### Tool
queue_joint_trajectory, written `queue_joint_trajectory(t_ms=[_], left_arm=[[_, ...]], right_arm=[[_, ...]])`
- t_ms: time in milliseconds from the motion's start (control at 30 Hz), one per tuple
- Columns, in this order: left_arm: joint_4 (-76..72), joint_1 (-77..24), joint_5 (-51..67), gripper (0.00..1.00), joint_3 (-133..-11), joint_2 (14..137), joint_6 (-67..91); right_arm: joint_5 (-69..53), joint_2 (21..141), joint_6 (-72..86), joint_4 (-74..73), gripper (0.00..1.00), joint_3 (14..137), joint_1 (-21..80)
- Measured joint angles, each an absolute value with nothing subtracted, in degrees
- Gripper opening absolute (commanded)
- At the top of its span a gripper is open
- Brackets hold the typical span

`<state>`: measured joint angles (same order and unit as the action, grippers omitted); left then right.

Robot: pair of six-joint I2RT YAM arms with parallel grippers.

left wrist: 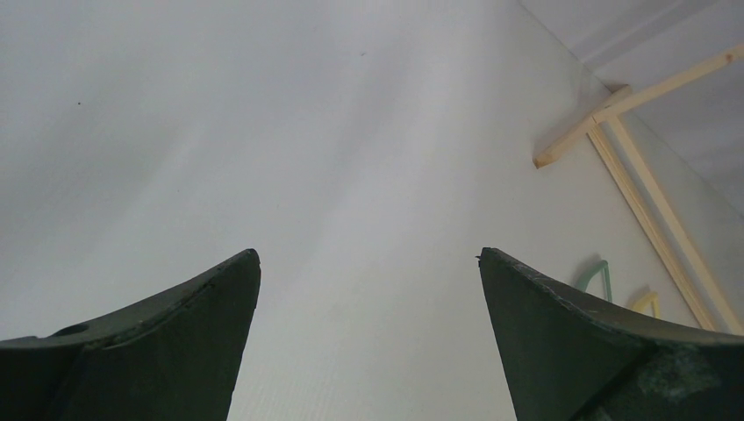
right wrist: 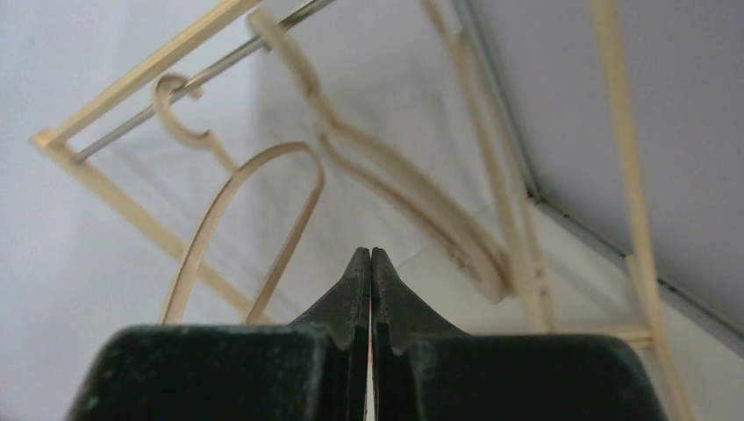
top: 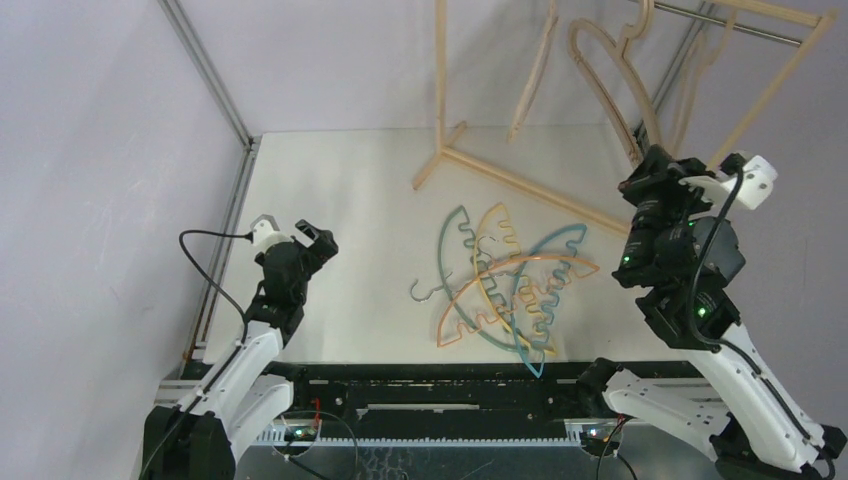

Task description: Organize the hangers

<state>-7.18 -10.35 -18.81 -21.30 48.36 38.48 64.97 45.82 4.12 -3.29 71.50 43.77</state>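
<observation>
Thin arched hangers lie piled in the middle of the table: teal (top: 452,250), yellow (top: 497,225), orange (top: 510,272) and blue (top: 545,300), crossing one another. Smooth wooden hangers (top: 600,70) hang on the rack at the back right. They also show in the right wrist view (right wrist: 395,184), one hooked on the rod (right wrist: 219,202). My left gripper (top: 312,240) is open and empty over bare table, left of the pile (left wrist: 368,259). My right gripper (top: 655,160) is raised by the rack, shut with nothing between its jaws (right wrist: 370,254).
The pale wooden rack frame (top: 520,180) stands at the back with its metal rod (top: 740,25) up high; its base bar shows in the left wrist view (left wrist: 632,184). A wall rail (top: 215,80) bounds the table on the left.
</observation>
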Motion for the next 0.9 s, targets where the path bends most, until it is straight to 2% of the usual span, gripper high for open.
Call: queue_joint_trajectory(t_ms=[300, 500, 733, 900], left_arm=[[-7.55, -10.35, -18.57, 1.0, -21.3, 48.31, 38.48], [-7.57, -10.35, -17.78, 1.0, -21.3, 47.64, 38.48], [-7.55, -10.35, -17.78, 0.99, -21.3, 46.33, 38.48], [-7.49, -10.35, -17.8, 1.0, -21.3, 46.28, 38.48]], right_arm=[[59.16, 47.94, 4.25, -4.82, 0.0, 75.61, 25.89], [51.64, 56.77, 7.29, -9.1, 0.0, 80.86, 14.57], [43.03, 65.58, 10.92, -14.55, 0.0, 82.26, 4.64], [39.4, 66.43, 12.45, -16.56, 0.0, 82.28, 1.41]])
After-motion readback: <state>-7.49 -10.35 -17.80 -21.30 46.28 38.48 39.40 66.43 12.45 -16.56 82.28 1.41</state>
